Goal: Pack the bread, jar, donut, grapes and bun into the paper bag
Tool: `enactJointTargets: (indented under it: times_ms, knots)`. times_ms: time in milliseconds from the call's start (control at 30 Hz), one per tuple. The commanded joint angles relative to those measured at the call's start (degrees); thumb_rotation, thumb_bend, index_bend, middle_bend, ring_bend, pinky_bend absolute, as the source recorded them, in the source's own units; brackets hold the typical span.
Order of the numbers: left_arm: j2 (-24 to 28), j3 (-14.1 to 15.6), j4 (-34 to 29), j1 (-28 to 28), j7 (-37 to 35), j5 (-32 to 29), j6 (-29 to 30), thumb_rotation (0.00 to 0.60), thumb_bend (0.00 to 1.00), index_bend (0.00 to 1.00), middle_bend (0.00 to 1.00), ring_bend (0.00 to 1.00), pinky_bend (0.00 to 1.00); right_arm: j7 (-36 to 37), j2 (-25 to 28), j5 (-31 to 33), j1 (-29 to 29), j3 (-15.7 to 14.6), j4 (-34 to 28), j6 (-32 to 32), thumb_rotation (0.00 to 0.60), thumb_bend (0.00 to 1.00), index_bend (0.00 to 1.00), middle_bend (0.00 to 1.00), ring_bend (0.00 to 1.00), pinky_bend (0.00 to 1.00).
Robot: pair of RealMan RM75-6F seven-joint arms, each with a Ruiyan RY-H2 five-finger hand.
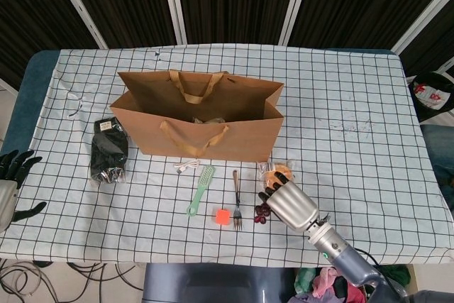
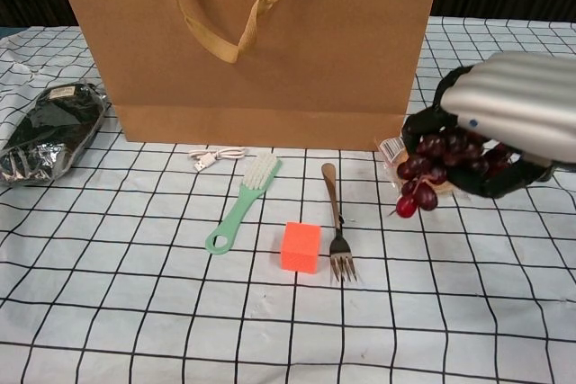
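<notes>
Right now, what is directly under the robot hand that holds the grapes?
The right robot hand holds the grapes lifted above a wrapped bun, which shows only partly; the rest is covered.

In the head view we look steeply down from above the near table edge, taking in the whole checked cloth (image 1: 355, 104) and the paper bag (image 1: 202, 122) from afar. In the chest view we look slantingly down, close to the bag's front wall. Both share the fork (image 1: 235, 200), brush (image 1: 201, 189) and orange cube (image 2: 301, 246).
</notes>
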Motion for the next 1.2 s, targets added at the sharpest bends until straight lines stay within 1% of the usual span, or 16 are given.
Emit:
enactJointTargets:
  times_ms: [33, 67, 100, 233, 400, 467, 567, 633, 700, 800, 933, 1033, 1200]
  knots:
    - [0.00, 0.02, -0.02, 0.00, -0.04, 0.10, -0.03, 0.600, 0.10, 0.18, 0.10, 0.03, 0.08, -1.51, 3.57, -1.83, -1.70, 0.90, -3.57, 3.75, 0.600, 0.54, 0.54, 0.54, 0.54, 0.25]
    - [0.01, 0.05, -0.03, 0.01, -0.05, 0.14, -0.06, 0.600, 0.10, 0.18, 0.10, 0.03, 0.08, -1.58, 4.72, -2.29, -2.18, 1.13, -4.64, 4.89, 0.600, 0.54, 0.54, 0.54, 0.54, 0.25]
    - [0.01, 0.13, -0.06, -0.01, -0.02, 0.23, -0.17, 0.600, 0.10, 0.18, 0.10, 0.03, 0.08, -1.87, 7.19, -3.11, -3.11, 1.91, -6.55, 7.40, 0.600, 0.54, 0.54, 0.54, 0.54, 0.25]
    - [0.04, 0.32, -0.24, 0.04, 0.09, 0.65, -0.16, 0.600, 0.10, 0.18, 0.10, 0.03, 0.08, -2.46, 12.89, -3.17, -4.22, 4.07, -10.25, 10.36, 0.600, 0.54, 0.54, 0.55, 0.54, 0.25]
    - [0.01, 0.57, -0.35, 0.10, 0.21, 1.32, -0.03, 0.600, 0.10, 0.18, 0.10, 0.03, 0.08, -3.54, 18.78, -0.96, -4.55, 8.59, -13.85, 13.22, 0.600, 0.54, 0.54, 0.55, 0.54, 0.25]
    - [0.00, 0.72, -0.37, 0.14, 0.15, 1.73, 0.07, 0.600, 0.10, 0.18, 0.10, 0.03, 0.08, -3.11, 20.86, 0.25, -4.11, 10.85, -15.24, 13.86, 0.600, 0.54, 0.54, 0.55, 0.54, 0.25]
    - [0.01, 0.81, -0.32, 0.15, 0.08, 1.97, 0.07, 0.600, 0.10, 0.18, 0.10, 0.03, 0.08, -2.70, 23.81, 2.73, -3.03, 13.58, -16.64, 13.11, 0.600, 0.53, 0.54, 0.55, 0.54, 0.25]
    - [0.03, 0.86, -0.32, 0.14, 0.03, 2.03, -0.01, 0.600, 0.10, 0.18, 0.10, 0.03, 0.08, -2.81, 25.00, 4.16, -2.40, 15.00, -17.18, 12.81, 0.600, 0.53, 0.54, 0.55, 0.54, 0.25]
    - [0.07, 0.91, -0.34, 0.12, -0.18, 2.12, -0.10, 0.600, 0.10, 0.18, 0.10, 0.03, 0.08, -3.45, 26.32, 6.90, -1.13, 17.32, -17.90, 12.25, 0.600, 0.53, 0.54, 0.55, 0.54, 0.25]
    - [0.11, 0.92, -0.30, 0.09, -0.28, 2.14, -0.22, 0.600, 0.10, 0.18, 0.10, 0.03, 0.08, -3.36, 27.25, 10.43, 1.14, 20.00, -18.73, 10.58, 0.600, 0.52, 0.54, 0.55, 0.54, 0.25]
    - [0.23, 0.72, -0.29, 0.07, -0.73, 1.87, -0.22, 0.600, 0.10, 0.18, 0.10, 0.03, 0.08, -2.81, 27.23, 15.57, 5.58, 22.99, -18.04, 6.30, 0.600, 0.52, 0.54, 0.53, 0.53, 0.25]
    - [0.27, 0.57, -0.18, 0.03, -0.89, 1.53, -0.41, 0.600, 0.10, 0.18, 0.10, 0.03, 0.08, -4.61, 25.88, 21.28, 10.61, 25.16, -16.40, 2.12, 0.600, 0.52, 0.54, 0.53, 0.53, 0.25]
    - [0.47, 0.39, -0.09, -0.08, -1.34, 1.18, -0.70, 0.600, 0.10, 0.18, 0.10, 0.03, 0.08, -6.64, 22.30, 28.73, 17.84, 27.07, -13.27, -2.62, 0.600, 0.52, 0.54, 0.53, 0.53, 0.25]
